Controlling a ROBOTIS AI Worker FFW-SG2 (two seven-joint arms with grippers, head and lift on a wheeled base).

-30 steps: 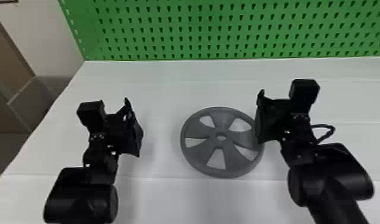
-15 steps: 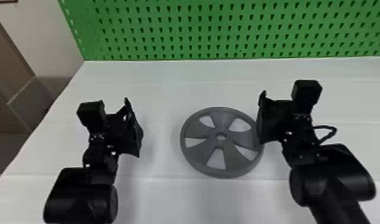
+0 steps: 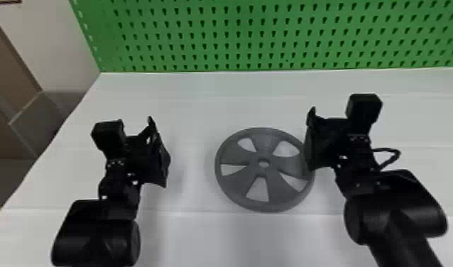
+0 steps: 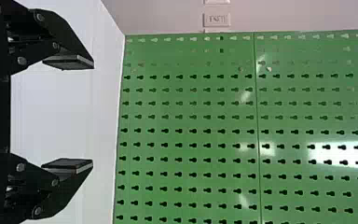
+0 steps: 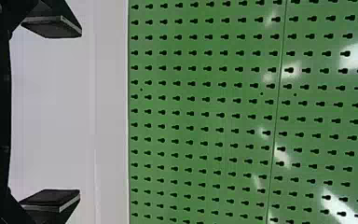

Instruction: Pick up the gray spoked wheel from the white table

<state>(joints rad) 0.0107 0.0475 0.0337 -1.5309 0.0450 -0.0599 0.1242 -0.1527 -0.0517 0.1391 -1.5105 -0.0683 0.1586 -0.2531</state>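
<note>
Before me extends the white table (image 3: 194, 106), its surface crossed by faint transverse lines, with the gray spoked wheel (image 3: 245, 178) lying flat directly upon it.

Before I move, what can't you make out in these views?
Right edge of the wheel, head view: partly behind the right gripper, so contact is unclear.
Underside of the wheel, head view: hidden by its top.
Right arm, head view: cut off by the bottom edge.
Marking on the wall plate, left wrist view: too small.
</note>
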